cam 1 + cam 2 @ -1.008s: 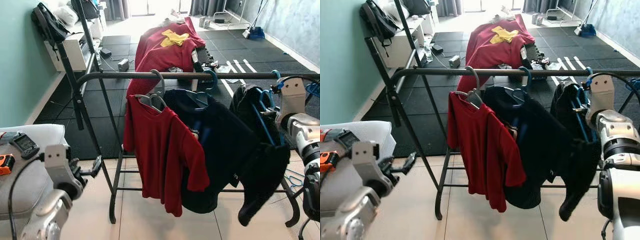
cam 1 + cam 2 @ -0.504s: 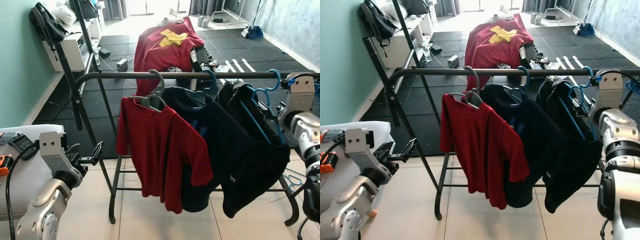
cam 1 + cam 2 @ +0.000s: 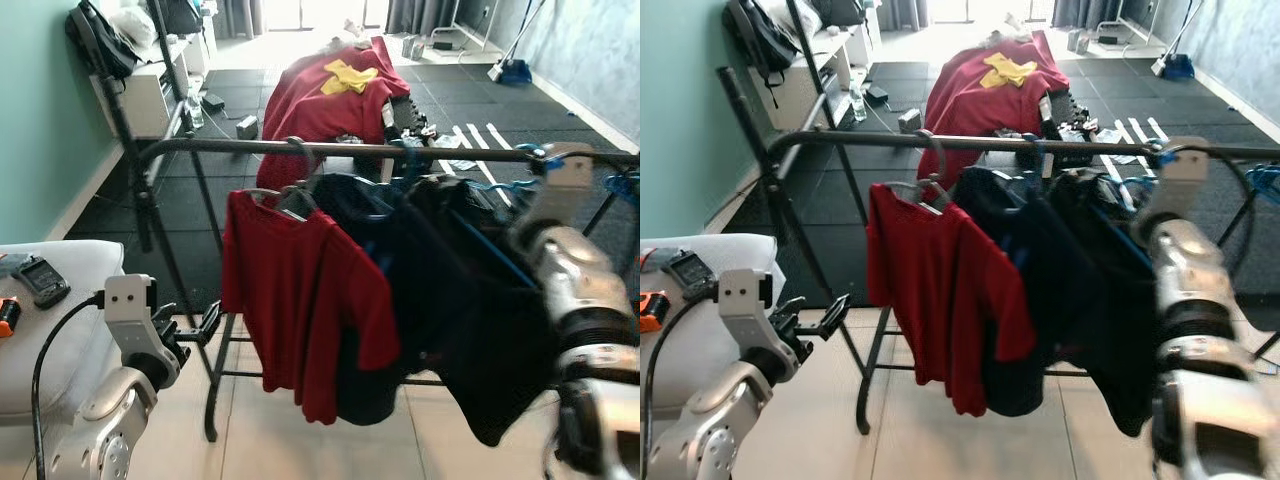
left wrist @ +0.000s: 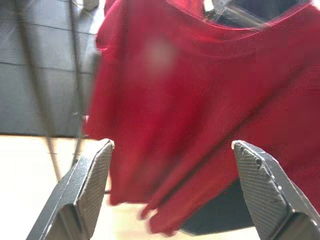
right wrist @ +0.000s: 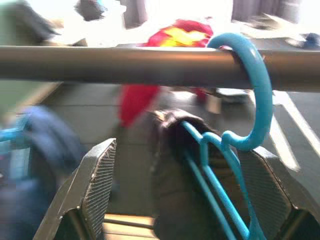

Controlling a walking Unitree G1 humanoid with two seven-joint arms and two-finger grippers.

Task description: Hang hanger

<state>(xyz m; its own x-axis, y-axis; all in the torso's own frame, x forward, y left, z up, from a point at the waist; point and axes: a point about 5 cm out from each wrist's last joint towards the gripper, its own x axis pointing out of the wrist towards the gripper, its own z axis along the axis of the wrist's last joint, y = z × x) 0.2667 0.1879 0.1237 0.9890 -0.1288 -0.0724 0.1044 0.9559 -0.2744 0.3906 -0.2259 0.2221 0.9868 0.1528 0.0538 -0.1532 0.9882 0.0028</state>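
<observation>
The right hand, fingers spread and empty, sits just behind a blue hanger hooked over the rack's grey rail, a dark garment draped beneath. The left hand, fingers apart and empty, faces a red shirt.

My right arm is up by the rack's rail, pretty blurry. A red shirt and dark clothes hang off it. My left gripper sits low, fingers apart.
</observation>
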